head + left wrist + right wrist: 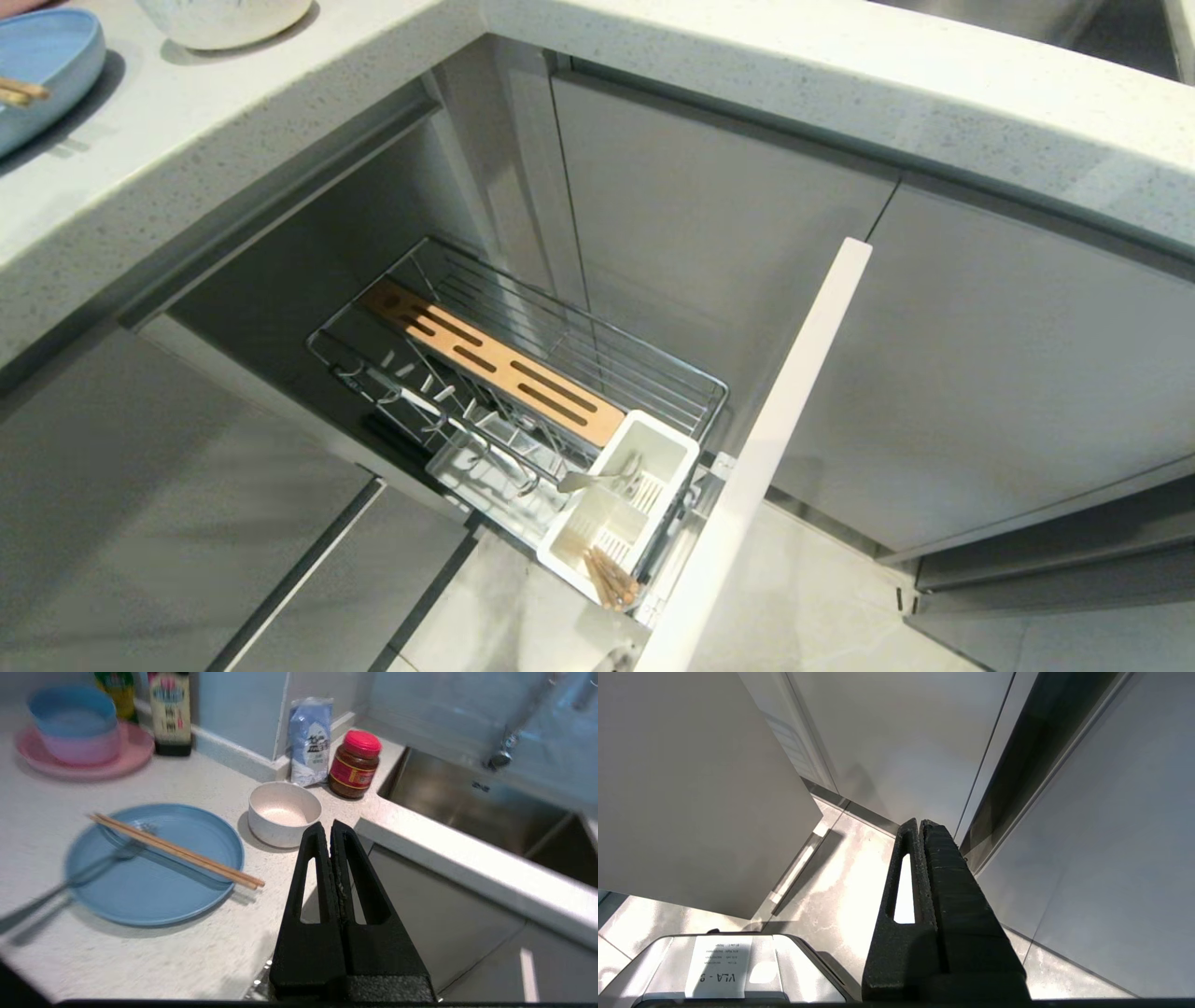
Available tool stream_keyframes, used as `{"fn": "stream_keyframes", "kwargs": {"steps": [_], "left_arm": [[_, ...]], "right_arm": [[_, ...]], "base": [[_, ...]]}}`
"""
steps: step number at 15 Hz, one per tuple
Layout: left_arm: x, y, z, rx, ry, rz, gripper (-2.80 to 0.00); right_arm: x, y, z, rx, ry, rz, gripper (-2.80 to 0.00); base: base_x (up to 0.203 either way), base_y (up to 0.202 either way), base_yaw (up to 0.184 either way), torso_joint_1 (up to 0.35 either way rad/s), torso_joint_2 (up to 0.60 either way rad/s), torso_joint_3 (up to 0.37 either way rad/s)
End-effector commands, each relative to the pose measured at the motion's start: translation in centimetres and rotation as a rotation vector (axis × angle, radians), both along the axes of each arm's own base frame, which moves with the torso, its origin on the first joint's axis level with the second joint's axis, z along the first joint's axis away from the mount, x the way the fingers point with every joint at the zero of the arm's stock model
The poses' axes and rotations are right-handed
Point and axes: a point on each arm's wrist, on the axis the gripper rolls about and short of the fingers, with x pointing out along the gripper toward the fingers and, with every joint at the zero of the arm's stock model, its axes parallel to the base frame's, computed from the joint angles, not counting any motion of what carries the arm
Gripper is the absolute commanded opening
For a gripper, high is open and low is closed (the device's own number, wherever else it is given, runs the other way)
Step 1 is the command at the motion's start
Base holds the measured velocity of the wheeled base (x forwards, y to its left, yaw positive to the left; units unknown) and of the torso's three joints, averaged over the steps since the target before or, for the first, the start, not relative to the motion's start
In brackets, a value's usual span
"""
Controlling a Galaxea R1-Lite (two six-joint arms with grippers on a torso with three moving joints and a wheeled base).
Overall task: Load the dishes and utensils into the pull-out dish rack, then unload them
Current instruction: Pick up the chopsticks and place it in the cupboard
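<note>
Left tool (331,828) hangs clenched and empty over the speckled surface (140,956) edge, near the small white bowl (284,813) and flat light-blue plate (154,863) carrying thin wooden chopsticks (177,851). Pulled-out chrome wire dish rack (523,373) sits below; right tool (920,828) clenched by the floor.

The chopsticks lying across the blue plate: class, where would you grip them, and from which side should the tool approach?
Grip the chopsticks at the ends that overhang the plate's rim toward the white bowl. There they stand clear of the counter, so fingers can likely close across both from above. The left tool, now shut, must open first.
</note>
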Motion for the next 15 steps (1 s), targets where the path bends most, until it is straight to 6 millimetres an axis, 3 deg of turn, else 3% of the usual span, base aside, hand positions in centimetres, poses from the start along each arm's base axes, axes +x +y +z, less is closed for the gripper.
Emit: {"fn": "stream_keyframes", "kwargs": {"steps": [1, 5, 7, 11, 15], "left_arm": [[6.1, 0.1, 0.9, -0.09, 0.126, -0.012, -2.8], [14.2, -0.8, 1.1, -0.208, 0.245, 0.12, -2.8], [16.4, -1.1, 1.6, -0.302, 0.252, 0.187, -2.8], [15.5, -0.7, 2.3, -0.369, 0.28, 0.231, -2.8], [16.5, -0.6, 2.3, -0.418, 0.323, 0.396, -2.8]], "right_arm": [[0.0, 0.0, 0.0, 0.0, -0.003, 0.001, -2.8], [0.0, 0.0, 0.0, 0.0, -0.003, 0.002, -2.8], [0.0, 0.0, 0.0, 0.0, -0.002, 0.0, -2.8], [0.0, 0.0, 0.0, 0.0, -0.002, 0.001, -2.8], [0.0, 0.0, 0.0, 0.001, -0.003, 0.001, -2.8]], "base": [[0.0, 0.0, 0.0, 0.0, 0.0, 0.0], [0.0, 0.0, 0.0, 0.0, 0.0, 0.0], [0.0, 0.0, 0.0, 0.0, 0.0, 0.0], [0.0, 0.0, 0.0, 0.0, 0.0, 0.0], [0.0, 0.0, 0.0, 0.0, 0.0, 0.0]]}}
